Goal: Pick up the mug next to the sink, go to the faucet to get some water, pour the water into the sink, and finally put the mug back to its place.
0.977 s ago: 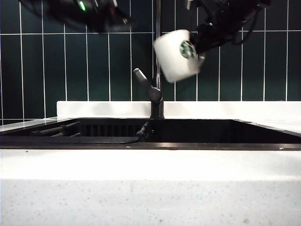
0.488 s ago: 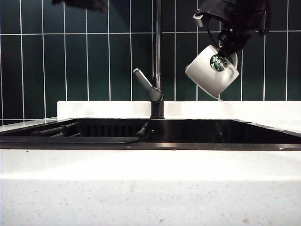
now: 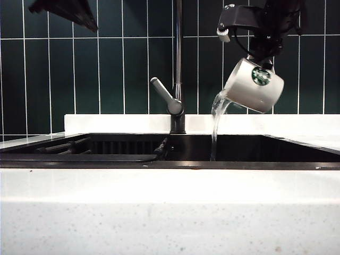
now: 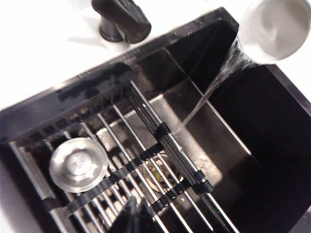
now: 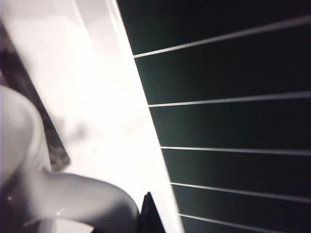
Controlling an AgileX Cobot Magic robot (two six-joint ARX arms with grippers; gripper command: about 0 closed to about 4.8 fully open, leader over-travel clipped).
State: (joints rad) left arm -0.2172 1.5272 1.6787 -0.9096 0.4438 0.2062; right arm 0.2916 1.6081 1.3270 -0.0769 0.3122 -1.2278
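So the sink [image 3: 249,151] fills the whole lower middle of my exterior feed, a dark basin set into the white counter [image 3: 170,212], and the big news is that water is finally going into it. A second ago the mug [image 3: 254,85] was up top, just right of the faucet [image 3: 178,69] pipe, barely tipped, and half a second ago it had swung out to the right with nothing coming out. Now it sits at the upper right of the frame, mouth angled down to the left, with a clear stream [image 3: 215,125] falling from the lip into the basin. My right gripper [image 3: 264,53] hangs from the top right corner, clamped on the mug up by the handle; in the right wrist feed I mostly see the white handle [image 5: 82,196] and one dark fingertip [image 5: 147,213]. The left gripper [image 3: 69,10] is still moving in the upper left corner, well clear, its fingers pinched shut on nothing, as the left wrist feed shows [image 4: 133,218] over the drain rack [image 4: 146,160]. That feed also catches the water [image 4: 204,99] pouring down past the rack. I'd call this the pour step well underway, with only emptying it and putting the mug back left.
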